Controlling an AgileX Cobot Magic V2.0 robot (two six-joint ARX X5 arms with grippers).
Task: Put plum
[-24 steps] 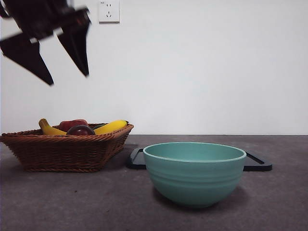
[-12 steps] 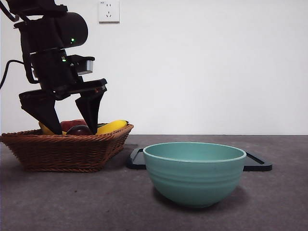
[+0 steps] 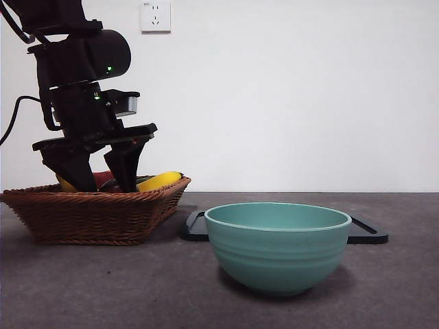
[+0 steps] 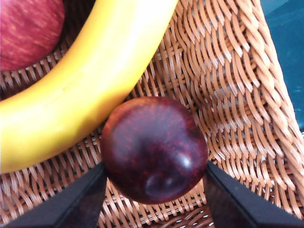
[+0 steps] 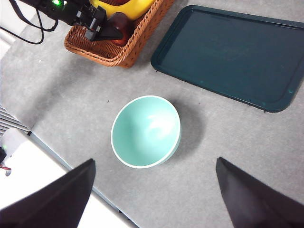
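Surface [image 3: 103, 288]: grey, matte; carries everything below.
Tray [image 5: 232, 52]: dark green, flat, bare, just beyond the bowl.
Basket [image 3: 96, 216]: brown wicker, at one end of the surface, well apart from the bowl; holds 1 plum, 1 red apple [image 4: 28, 28], yellow bananas [image 4: 80, 95].
Bowl [image 3: 278, 247]: teal, nothing inside, near the front; probable destination, though the task names none.
Left end effector [image 4: 154, 190]: down inside the basket, 2 black jaws spread, 1 on each side of the plum, flanking closely, contact unclear.
Right end effector [image 5: 154, 199]: held up off to the side of the bowl, jaws spread wide, holding nothing, waiting.
Plum [image 4: 154, 149]: dark maroon, glossy, on the wicker floor close to the basket wall, touching a banana.
Step in hand: closing on the plum for the lift.
Doing it well: close evenly across the widest part; squeeze gently, since smooth round skin likely slips upward under hard pressure; rise straight up to avoid snagging banana or weave.
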